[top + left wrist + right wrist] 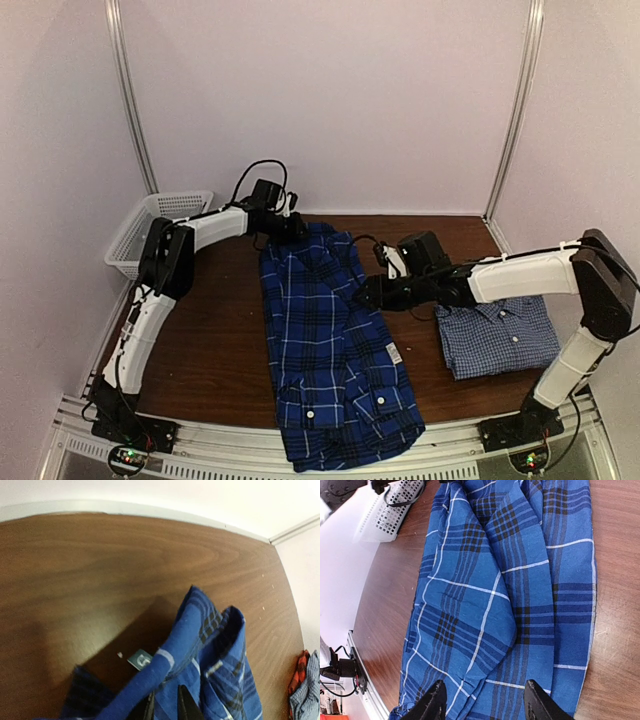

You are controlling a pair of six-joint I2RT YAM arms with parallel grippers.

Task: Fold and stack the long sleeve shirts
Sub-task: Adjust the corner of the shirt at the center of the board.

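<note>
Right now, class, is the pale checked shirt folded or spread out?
Folded. The pale checked shirt lies as a compact rectangle, collar showing, with no sleeves trailing out.

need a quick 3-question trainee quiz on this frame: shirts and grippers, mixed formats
1. True or false: the pale check shirt lies folded on the table, apart from the plaid shirt.
2. What does the left gripper pinch? A) nothing B) the plaid shirt's cloth C) the pale check shirt
3. Fill in: the right gripper, over the plaid shirt, has its jaws ___.
Key: 1 true; 2 A; 3 open.
</note>
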